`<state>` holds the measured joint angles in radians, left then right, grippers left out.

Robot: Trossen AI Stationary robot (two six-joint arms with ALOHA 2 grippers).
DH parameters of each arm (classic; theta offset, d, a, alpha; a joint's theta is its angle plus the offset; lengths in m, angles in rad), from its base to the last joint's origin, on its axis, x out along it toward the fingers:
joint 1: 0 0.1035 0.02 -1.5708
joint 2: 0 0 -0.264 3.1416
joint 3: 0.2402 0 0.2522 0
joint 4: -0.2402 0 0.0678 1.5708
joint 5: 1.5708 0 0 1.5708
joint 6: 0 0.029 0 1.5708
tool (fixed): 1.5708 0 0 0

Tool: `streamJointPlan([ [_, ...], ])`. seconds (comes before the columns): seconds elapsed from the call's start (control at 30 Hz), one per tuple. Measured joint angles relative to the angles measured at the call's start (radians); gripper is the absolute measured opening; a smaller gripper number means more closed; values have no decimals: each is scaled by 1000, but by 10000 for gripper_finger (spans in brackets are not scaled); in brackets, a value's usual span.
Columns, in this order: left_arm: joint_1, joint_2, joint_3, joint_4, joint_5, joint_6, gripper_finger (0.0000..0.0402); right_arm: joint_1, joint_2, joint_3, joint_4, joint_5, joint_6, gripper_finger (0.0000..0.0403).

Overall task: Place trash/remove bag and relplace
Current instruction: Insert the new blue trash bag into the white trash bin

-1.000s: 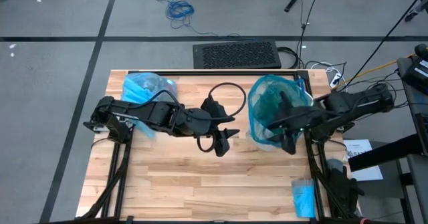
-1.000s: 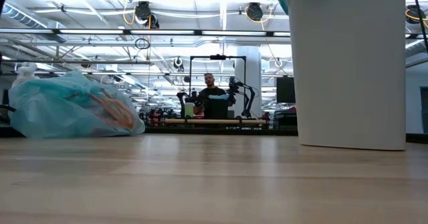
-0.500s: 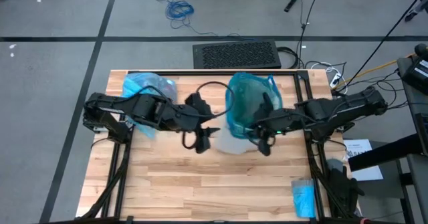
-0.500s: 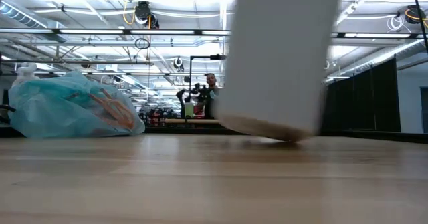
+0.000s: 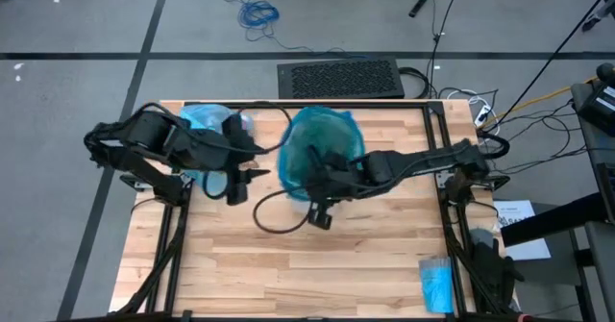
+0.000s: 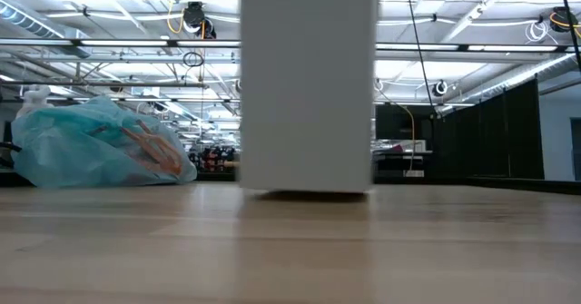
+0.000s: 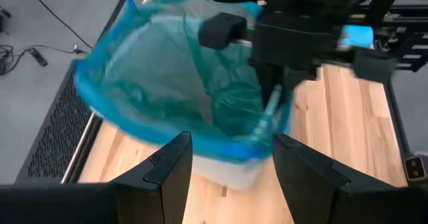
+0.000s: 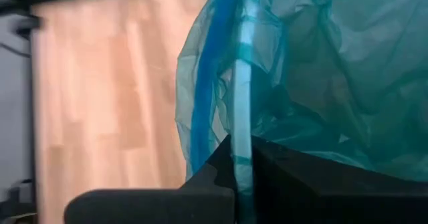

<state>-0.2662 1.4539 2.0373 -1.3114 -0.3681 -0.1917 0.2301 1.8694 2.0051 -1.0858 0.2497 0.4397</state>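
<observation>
- Since a second ago the white bin (image 5: 309,173), lined with a teal-green bag (image 5: 317,149), has slid from the table's right to its middle; the left arm has pulled back leftward.
- Light-blue bag (image 5: 204,122), filled and tied, lies at the table's (image 5: 288,264) back-left corner.
- Left gripper (image 5: 233,180) hangs near it, fingers spread, empty.
- Right gripper (image 5: 322,183) is clamped on the bin's rim, through the liner.
- Bright-blue roll (image 5: 436,284) lies front right.

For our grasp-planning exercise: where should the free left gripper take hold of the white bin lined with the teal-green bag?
Probably the rim of the white bin, on its left side, from above: the right gripper already pinches the front rim, and the left gripper waits open there.
</observation>
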Motion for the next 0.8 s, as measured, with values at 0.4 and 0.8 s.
streamJointPlan([
  [0.4,-18,-22,0,-94,24,-3,201,-12,74,144,-19,-84,-26,37],
  [0.8,-18,-23,-64,-85,24,6,201,-7,41,144,42,-152,13,185],
])
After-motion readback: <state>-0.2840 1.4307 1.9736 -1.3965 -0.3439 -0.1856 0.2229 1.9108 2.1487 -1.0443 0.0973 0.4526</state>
